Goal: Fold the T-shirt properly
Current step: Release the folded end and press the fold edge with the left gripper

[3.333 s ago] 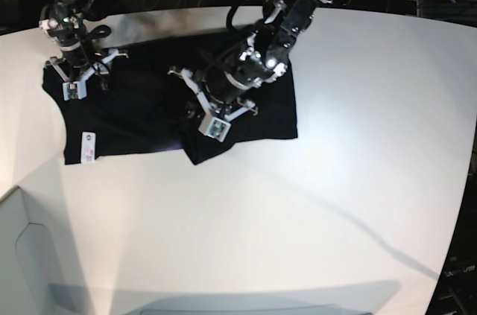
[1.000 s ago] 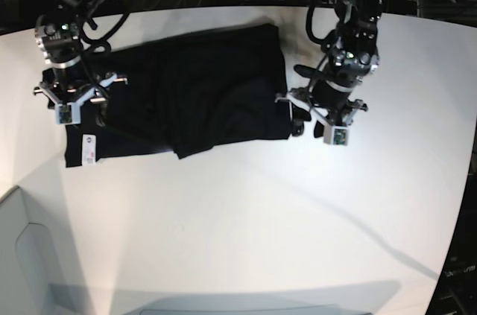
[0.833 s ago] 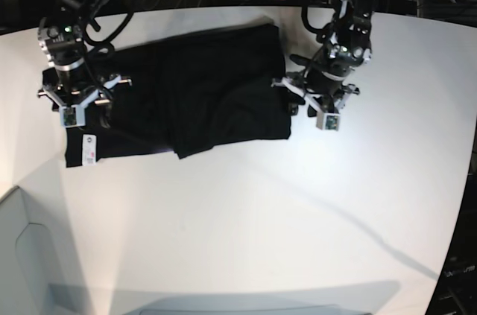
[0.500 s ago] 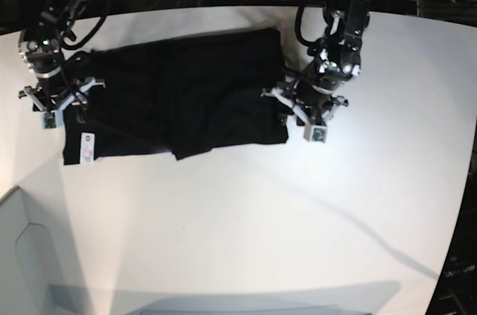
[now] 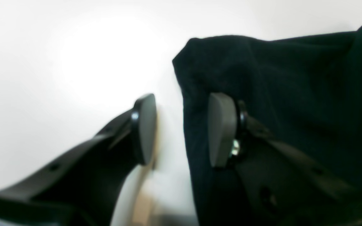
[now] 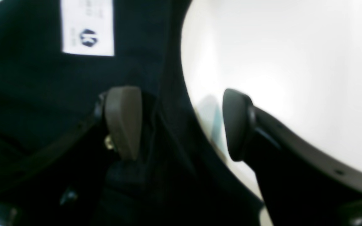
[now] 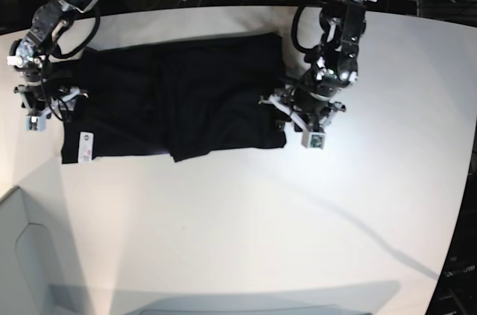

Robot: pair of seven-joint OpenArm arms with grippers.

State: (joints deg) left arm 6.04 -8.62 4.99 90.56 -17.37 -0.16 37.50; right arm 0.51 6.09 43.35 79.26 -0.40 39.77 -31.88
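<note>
While the T-shirt lies flat and partly folded across the far half of the white desk, both arms sit low at its two ends. The left gripper stands with its jaws parted around the shirt's end edge, one pad over black cloth and the other over bare desk, not yet closed on anything. The right gripper has its jaws spread wide across the curved edge near the white tag, one pad on cloth, the other above the desk. The step in hand looks like taking hold of both ends for the next fold. To do it well, each lower pad should probably slide under every layer at the edge before closing, since a pinch on the top layer alone would likely peel the earlier fold open. The two grips would best close at matching depth, so that the cloth lifts level and the edges can land square.
</note>
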